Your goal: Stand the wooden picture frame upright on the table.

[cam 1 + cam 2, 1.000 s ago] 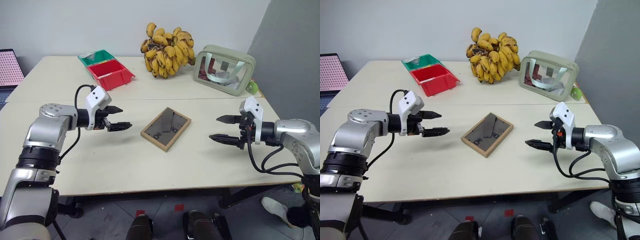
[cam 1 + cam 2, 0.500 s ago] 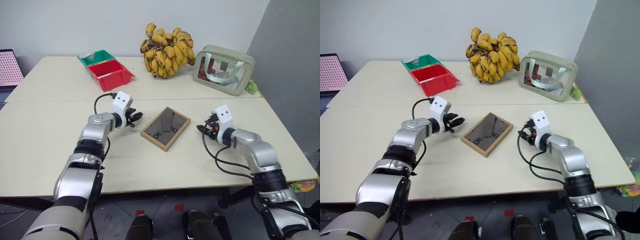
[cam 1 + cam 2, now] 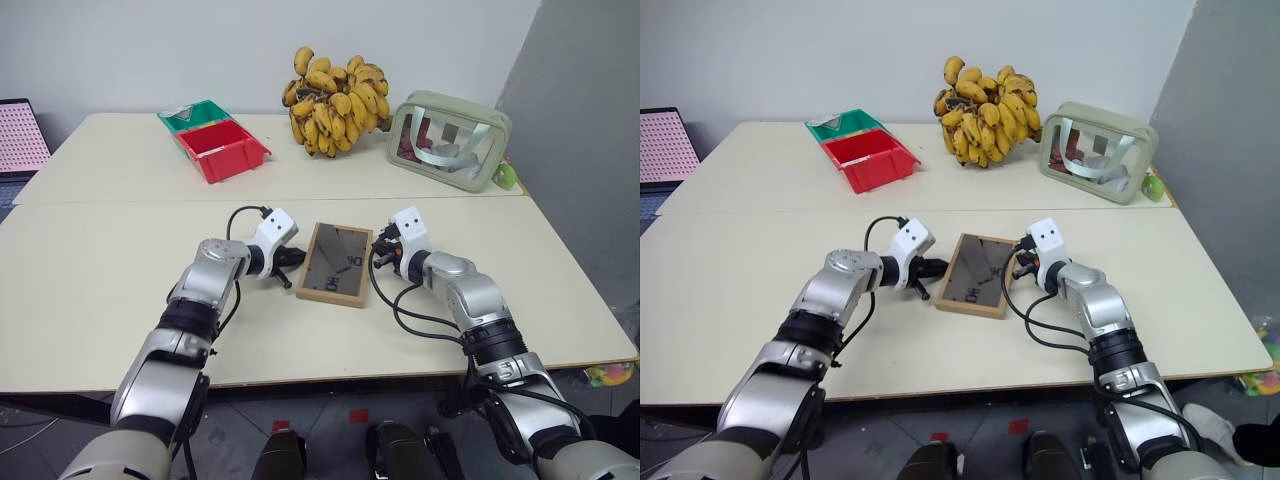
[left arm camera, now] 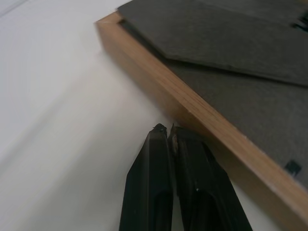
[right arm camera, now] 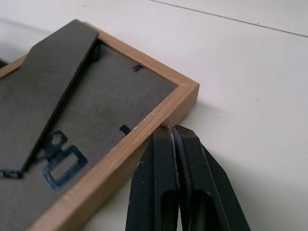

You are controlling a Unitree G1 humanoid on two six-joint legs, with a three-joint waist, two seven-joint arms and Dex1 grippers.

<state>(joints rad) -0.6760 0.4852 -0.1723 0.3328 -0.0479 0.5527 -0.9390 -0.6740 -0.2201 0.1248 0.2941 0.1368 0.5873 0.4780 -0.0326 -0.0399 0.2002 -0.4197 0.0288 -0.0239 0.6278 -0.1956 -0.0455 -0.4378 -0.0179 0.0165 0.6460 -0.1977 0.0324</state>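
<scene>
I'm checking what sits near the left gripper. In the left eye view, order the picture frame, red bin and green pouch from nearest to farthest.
From the left gripper:
1. Picture frame, lying flat right beside it.
2. Red bin, further back on the table.
3. Green pouch, at the far right corner.

This looks like a robot test room, not a home: plain white wall (image 3: 150, 50), a grey partition (image 3: 590, 150) on the right, and a big cream table (image 3: 100, 290) set out with odd props, namely red and green plastic bins (image 3: 215, 140), a heap of bananas (image 3: 335, 95) and a clear-windowed pouch (image 3: 450, 140).
</scene>
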